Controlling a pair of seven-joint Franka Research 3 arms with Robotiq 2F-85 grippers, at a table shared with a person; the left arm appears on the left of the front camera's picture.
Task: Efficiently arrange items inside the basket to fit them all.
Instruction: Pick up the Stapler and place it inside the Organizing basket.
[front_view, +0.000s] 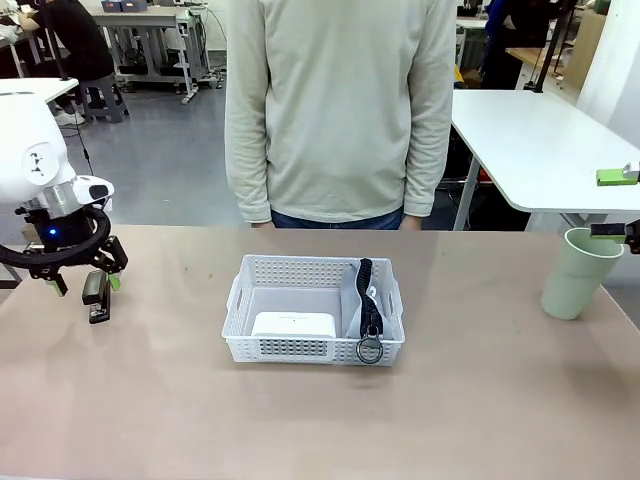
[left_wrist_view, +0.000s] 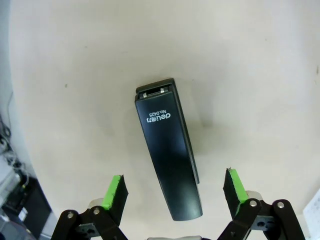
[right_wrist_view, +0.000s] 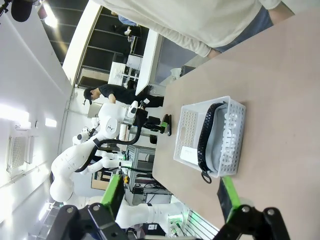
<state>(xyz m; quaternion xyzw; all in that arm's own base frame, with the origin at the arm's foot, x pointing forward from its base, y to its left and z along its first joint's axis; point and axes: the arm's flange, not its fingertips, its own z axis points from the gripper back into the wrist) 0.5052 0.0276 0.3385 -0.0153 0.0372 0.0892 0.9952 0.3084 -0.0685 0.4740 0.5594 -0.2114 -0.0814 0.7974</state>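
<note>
Left gripper (left_wrist_view: 175, 186) hangs right over the stapler (left_wrist_view: 167, 145), jaws wide, one green pad on each side of its long body, neither touching. It looks lined up to pinch across the narrow width. The stapler lies flat on the table (front_view: 300, 430), well left of the basket (front_view: 300, 262). Right gripper (front_view: 618, 204) is released too, holding nothing, at the far right edge by the rim of the green cup (front_view: 577, 275). The cup stands upright, well apart from the basket; they don't touch. In the basket, the white box (front_view: 292, 324) lies flat at the near left. The pouch (front_view: 350, 300) is stood on edge along the right wall, ring hanging over the near rim. I'd say that leaves the back-left floor free for the cup and stapler. The person (front_view: 340, 110) stands at the far side, not reaching in.
</note>
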